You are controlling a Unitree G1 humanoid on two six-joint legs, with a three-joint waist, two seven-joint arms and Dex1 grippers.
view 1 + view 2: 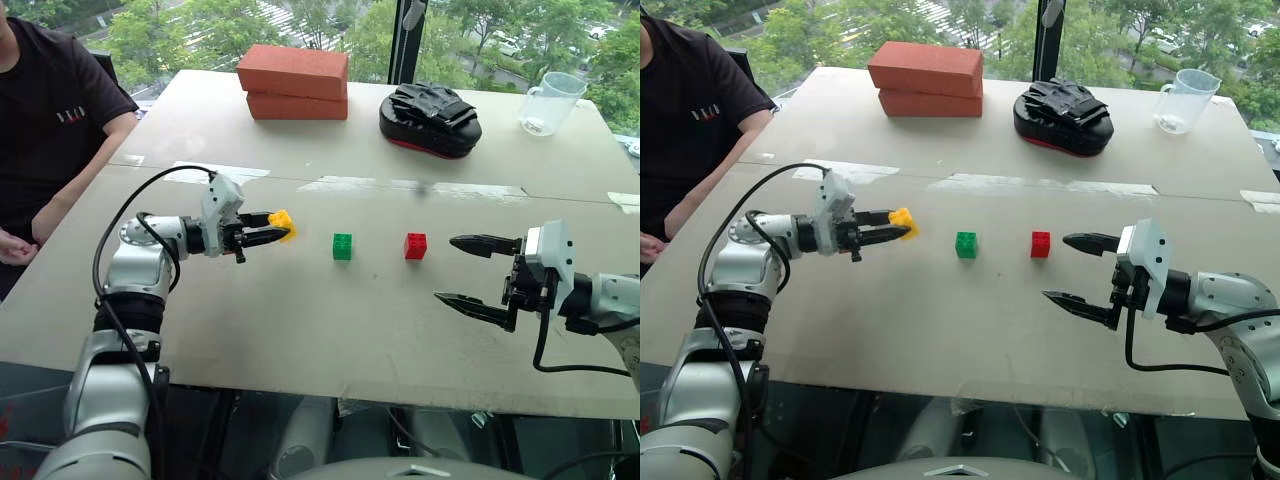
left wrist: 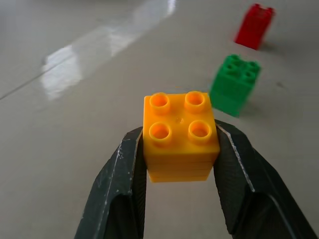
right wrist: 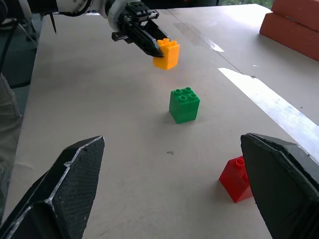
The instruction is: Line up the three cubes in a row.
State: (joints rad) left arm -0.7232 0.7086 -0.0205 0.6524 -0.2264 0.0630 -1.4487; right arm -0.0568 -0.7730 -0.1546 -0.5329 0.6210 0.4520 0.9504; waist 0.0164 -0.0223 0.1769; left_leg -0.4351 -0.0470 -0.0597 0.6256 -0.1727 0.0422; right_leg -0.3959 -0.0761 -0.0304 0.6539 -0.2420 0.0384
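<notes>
Sitting clamped in left gripper (image 1: 283,229): yellow cube (image 1: 283,221).

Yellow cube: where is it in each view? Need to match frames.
Left eye: yellow cube in the left hand, left of the green cube.
Right eye: same.
Left wrist: centre, between the fingers.
Right wrist: upper middle.
Shared landmark: green cube.
</notes>
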